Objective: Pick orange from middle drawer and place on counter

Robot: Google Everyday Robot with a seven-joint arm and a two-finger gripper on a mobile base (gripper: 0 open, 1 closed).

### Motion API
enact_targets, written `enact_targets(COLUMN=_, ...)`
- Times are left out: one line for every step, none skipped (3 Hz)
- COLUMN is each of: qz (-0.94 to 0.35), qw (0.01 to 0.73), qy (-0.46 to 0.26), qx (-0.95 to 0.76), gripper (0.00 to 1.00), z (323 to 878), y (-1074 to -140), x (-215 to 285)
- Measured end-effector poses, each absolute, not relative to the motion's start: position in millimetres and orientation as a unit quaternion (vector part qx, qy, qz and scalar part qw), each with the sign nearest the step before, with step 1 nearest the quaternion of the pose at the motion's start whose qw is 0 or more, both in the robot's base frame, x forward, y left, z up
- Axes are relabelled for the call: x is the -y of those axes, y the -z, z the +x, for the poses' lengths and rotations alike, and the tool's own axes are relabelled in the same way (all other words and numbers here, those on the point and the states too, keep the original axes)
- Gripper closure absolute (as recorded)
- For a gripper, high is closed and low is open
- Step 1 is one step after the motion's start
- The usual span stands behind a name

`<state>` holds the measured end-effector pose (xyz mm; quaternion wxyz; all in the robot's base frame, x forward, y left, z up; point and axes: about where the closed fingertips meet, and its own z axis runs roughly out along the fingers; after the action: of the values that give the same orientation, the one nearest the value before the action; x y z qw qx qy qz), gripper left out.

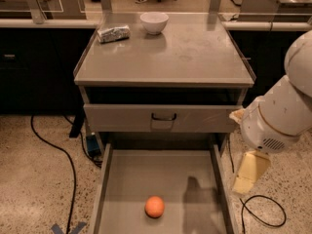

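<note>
Grey sheet metal makes up the whole cabinet in front of me. Its top, a flat matte surface (195, 57), is roughly square, faintly smudged, and has thin raised edges on the sides. Near the far edge of that surface stands a smooth white bowl (154, 22), round and glossy. Toward the far left corner lies a crinkled silvery packet (113, 33), close to the bowl but not touching it. Below the top sits a shut drawer front (204, 118) with a small black handle. Under that, the middle drawer (146, 172) is pulled well out, wide and deep, with a bare flat floor and low side walls. The orange (154, 206) rests on that floor toward the drawer's near end, about midway between the side walls, small, round and smooth-skinned. A soft dark shadow falls just to its right. The robot's bulky white rounded arm (280, 113) hangs at the cabinet's right side. The cream-coloured pincer (249, 173) points downward from the arm, outside the drawer's right wall and over the speckled floor (34, 179), well apart from the orange. The pincer is apart. Black cables (68, 160) trail across the floor on either side.
</note>
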<state>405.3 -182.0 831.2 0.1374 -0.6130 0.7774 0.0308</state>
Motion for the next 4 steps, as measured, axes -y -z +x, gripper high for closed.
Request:
enact_targets(qz=-0.622, qw=0.154, qy=-0.051, qx=-0.766, gripper=0.0, z=406, y=-815, x=160)
enact_targets(qz=-0.626, qw=0.159, qy=-0.064, qx=-0.761, gripper=0.0, z=408, y=-791, x=138)
enact_targets(qz=-0.621, qw=0.148, qy=-0.054, qx=-0.768, gripper=0.0, z=407, y=-757, x=122)
enact_targets(qz=-0.612, qw=0.126, qy=-0.064, qx=-0.778, gripper=0.0, z=392, y=-693, x=112)
